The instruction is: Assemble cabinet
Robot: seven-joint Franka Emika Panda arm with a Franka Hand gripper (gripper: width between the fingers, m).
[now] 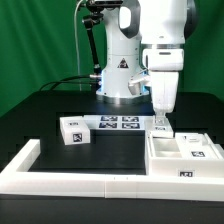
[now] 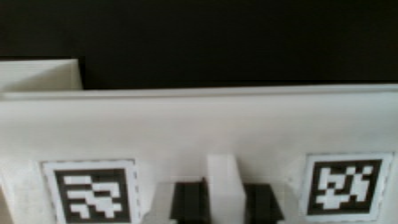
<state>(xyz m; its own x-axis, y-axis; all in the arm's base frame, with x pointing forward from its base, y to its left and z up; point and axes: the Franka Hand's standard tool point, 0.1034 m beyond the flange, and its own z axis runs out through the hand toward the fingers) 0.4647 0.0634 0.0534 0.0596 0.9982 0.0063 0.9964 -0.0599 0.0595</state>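
The cabinet [image 1: 186,155] is a white open box with tags, at the exterior view's right on the black table. My gripper [image 1: 160,122] points straight down at its far-left corner. In the wrist view a white panel [image 2: 196,120] fills the lower part of the picture, with a tag on either side. My gripper [image 2: 224,205] has its dark fingers [image 2: 191,203] either side of a thin upright white piece and appears shut on it. A small loose white block [image 1: 72,130] with tags lies to the exterior view's left.
The marker board [image 1: 118,123] lies flat in front of the robot base. A long low white wall [image 1: 80,180] runs along the front and turns back at the exterior view's left. The green backdrop stands behind.
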